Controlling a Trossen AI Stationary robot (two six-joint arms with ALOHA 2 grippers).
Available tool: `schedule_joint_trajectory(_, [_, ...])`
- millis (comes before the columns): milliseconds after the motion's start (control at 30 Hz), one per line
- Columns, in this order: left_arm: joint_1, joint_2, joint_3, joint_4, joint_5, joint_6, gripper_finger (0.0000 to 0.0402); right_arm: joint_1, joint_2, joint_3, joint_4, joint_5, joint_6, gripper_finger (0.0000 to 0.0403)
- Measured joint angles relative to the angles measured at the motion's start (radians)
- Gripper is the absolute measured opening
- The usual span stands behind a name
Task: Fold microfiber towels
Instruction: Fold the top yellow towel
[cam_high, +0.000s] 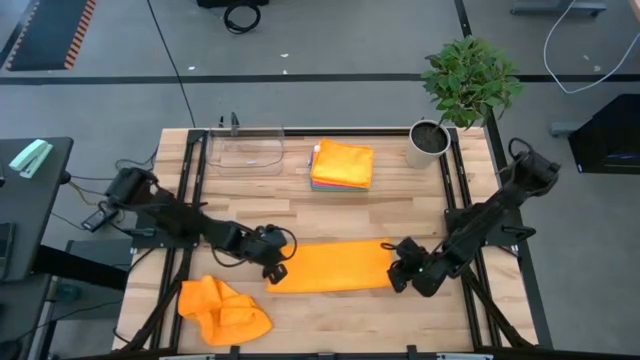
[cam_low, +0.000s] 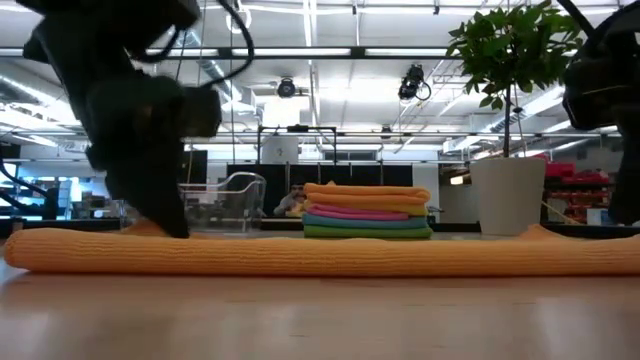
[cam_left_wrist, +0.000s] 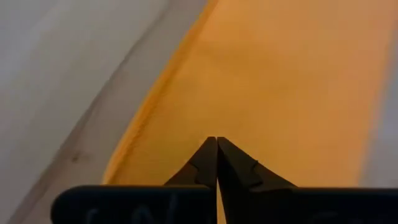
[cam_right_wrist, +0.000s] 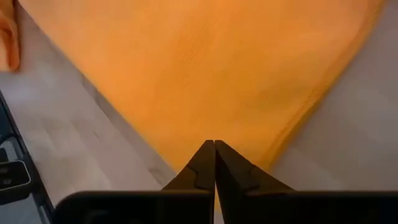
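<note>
An orange microfiber towel (cam_high: 335, 265), folded into a long strip, lies flat on the wooden table near its front edge; it also shows in the low view (cam_low: 320, 252). My left gripper (cam_high: 276, 268) is shut at the strip's left end. My right gripper (cam_high: 398, 270) is shut at its right end. A second orange towel (cam_high: 222, 312) lies crumpled at the front left. A stack of folded towels (cam_high: 342, 165), orange on top, rests at the back middle. My left gripper has its shut fingertips (cam_left_wrist: 211, 155) on the strip's left end (cam_left_wrist: 186, 124), slanting down from the table's left; the fingers hide whether cloth is pinched between them. The towel lies on the table. My right gripper has its shut fingertips (cam_right_wrist: 208, 158) at the strip's right-end corner (cam_right_wrist: 236, 134), slanting down from the table's right; the fingers hide the pinch itself. That end stands slightly raised (cam_low: 540, 233) and the rest lies on the table.
A clear plastic tray (cam_high: 245, 150) stands at the back left. A white pot with a green plant (cam_high: 428, 143) stands at the back right. Bare wood lies between the strip and the stack.
</note>
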Motion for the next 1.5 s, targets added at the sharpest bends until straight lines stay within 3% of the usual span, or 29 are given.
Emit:
schedule_joint_trajectory(200, [0.024,0.06,0.004,0.011,0.031,0.019,0.0006,-0.022,0.093,0.041,-0.005,-0.093,-0.024,0.0004])
schedule_joint_trajectory(333, [0.02,0.058,0.002,0.019,0.037,0.009,0.0013,-0.063,0.114,0.049,-0.107,-0.131,-0.044,0.0003])
schedule_joint_trajectory(467, [-0.008,0.063,-0.002,0.113,0.079,-0.039,0.0006,-0.172,0.065,0.045,-0.281,-0.101,-0.211,0.0002])
schedule_joint_trajectory(567, [-0.031,0.068,-0.002,0.293,0.084,-0.054,0.001,-0.315,-0.011,0.037,-0.424,-0.075,-0.385,0.0002])
schedule_joint_trajectory(667, [-0.029,0.062,-0.002,0.485,0.084,0.067,0.0021,-0.452,-0.109,0.067,-0.478,-0.056,-0.554,0.0002])
schedule_joint_trajectory(733, [0.0,0.019,-0.001,0.513,0.083,0.156,0.0022,-0.497,-0.169,0.093,-0.489,-0.059,-0.633,0.0002])
schedule_joint_trajectory(900, [0.098,-0.069,-0.001,0.373,0.089,0.301,0.0006,-0.409,-0.222,0.15,-0.407,-0.043,-0.57,0.0001])
schedule_joint_trajectory(1000, [0.121,-0.06,-0.001,0.314,0.176,0.382,0.0011,-0.298,-0.124,0.153,-0.183,0.023,-0.491,0.0001])
schedule_joint_trajectory(1133, [0.119,0.012,-0.003,0.305,0.251,0.475,0.0006,-0.216,0.12,0.216,0.045,0.043,-0.423,0.0])
schedule_joint_trajectory(1300, [0.105,0.103,0.0,0.353,0.337,0.522,0.0012,-0.168,0.397,0.439,0.045,0.037,-0.402,0.0])
schedule_joint_trajectory(1500, [0.058,0.177,0.003,0.34,0.376,0.514,0.0006,-0.169,0.579,0.626,0.048,0.028,-0.4,0.0])
